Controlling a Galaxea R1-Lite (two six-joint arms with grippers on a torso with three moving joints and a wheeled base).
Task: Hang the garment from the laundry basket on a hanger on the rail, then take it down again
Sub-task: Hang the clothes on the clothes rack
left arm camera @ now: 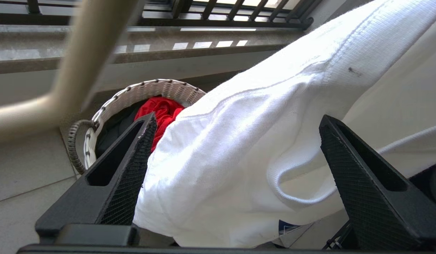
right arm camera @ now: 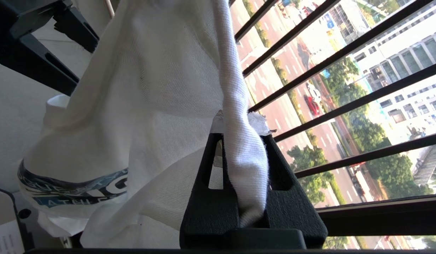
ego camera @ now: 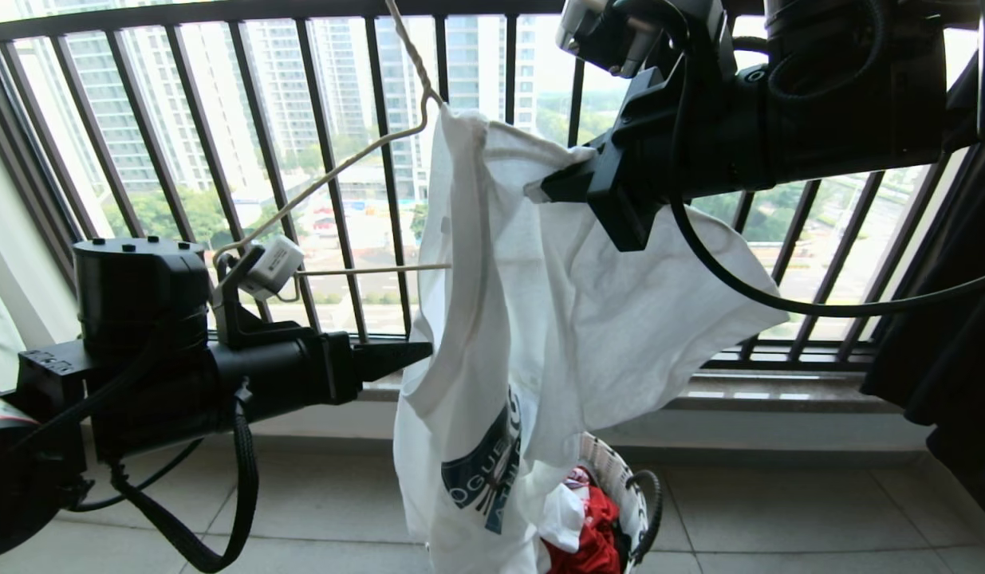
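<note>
The garment (ego camera: 540, 319), a white T-shirt with a dark lettered logo, hangs bunched over one side of the thin beige wire hanger (ego camera: 332, 171). The hanger's hook runs up out of the head view, and the rail is out of view. My right gripper (ego camera: 540, 187) reaches in from the upper right and is shut on a ribbed white fold (right arm camera: 244, 165) of the garment. My left gripper (ego camera: 416, 355) points level at the shirt's left edge. Its jaws stand wide open in the left wrist view, with loose cloth (left arm camera: 239, 151) lying between them. The laundry basket (ego camera: 620, 478) stands on the floor below.
A red cloth (ego camera: 592, 534) and other clothes fill the basket. The black barred window railing (ego camera: 317, 159) and a stone sill (ego camera: 763, 391) lie just behind the shirt. Dark fabric (ego camera: 939, 343) hangs at the right edge. Grey floor tiles (ego camera: 779, 510) spread below.
</note>
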